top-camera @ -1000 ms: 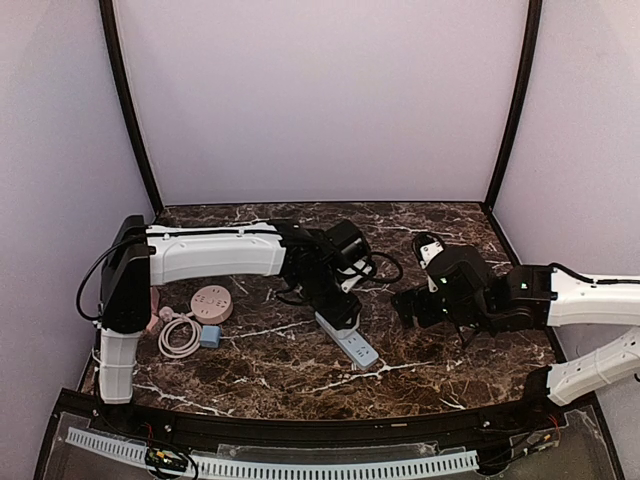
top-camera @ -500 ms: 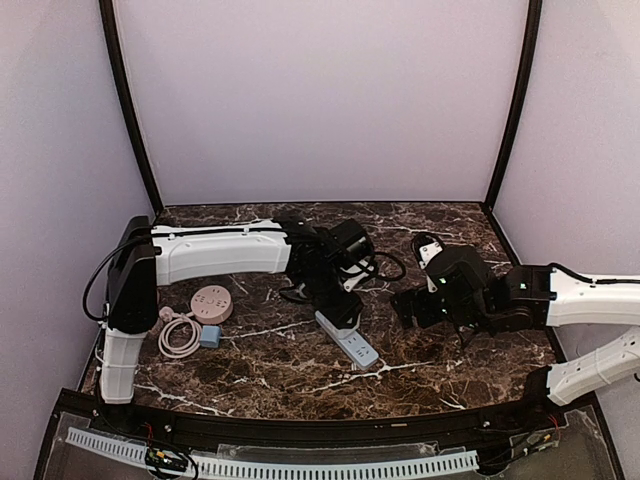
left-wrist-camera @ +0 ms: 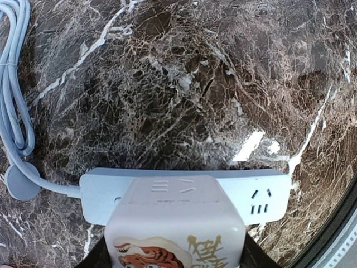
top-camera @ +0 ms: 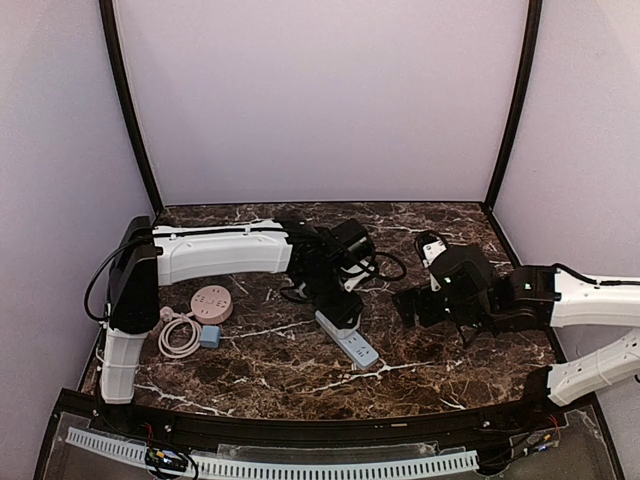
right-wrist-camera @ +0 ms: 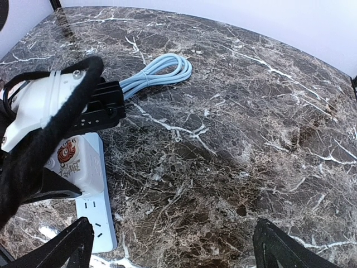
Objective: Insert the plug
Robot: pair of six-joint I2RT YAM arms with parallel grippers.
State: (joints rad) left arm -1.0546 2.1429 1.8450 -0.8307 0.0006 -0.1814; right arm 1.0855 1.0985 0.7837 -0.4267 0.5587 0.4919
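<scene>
A light blue power strip (top-camera: 348,340) lies on the marble table, also in the left wrist view (left-wrist-camera: 262,192) and the right wrist view (right-wrist-camera: 96,220). My left gripper (top-camera: 337,303) is shut on a white cube plug with a tiger print (left-wrist-camera: 175,223), which sits against the strip's top face; it also shows in the right wrist view (right-wrist-camera: 75,159). One free socket (left-wrist-camera: 259,202) shows beside the plug. My right gripper (top-camera: 412,305) is open and empty, its fingertips (right-wrist-camera: 61,251) wide apart just right of the strip.
The strip's light blue cable lies coiled behind it (right-wrist-camera: 162,72) and at the left (left-wrist-camera: 14,84). A pink round device (top-camera: 211,301), a white coiled cable (top-camera: 178,335) and a small blue adapter (top-camera: 209,336) lie at the table's left. The front edge is close (left-wrist-camera: 340,245).
The left arm has shifted very slightly; the plug stays on the strip. The right gripper has edged a little to the right.
</scene>
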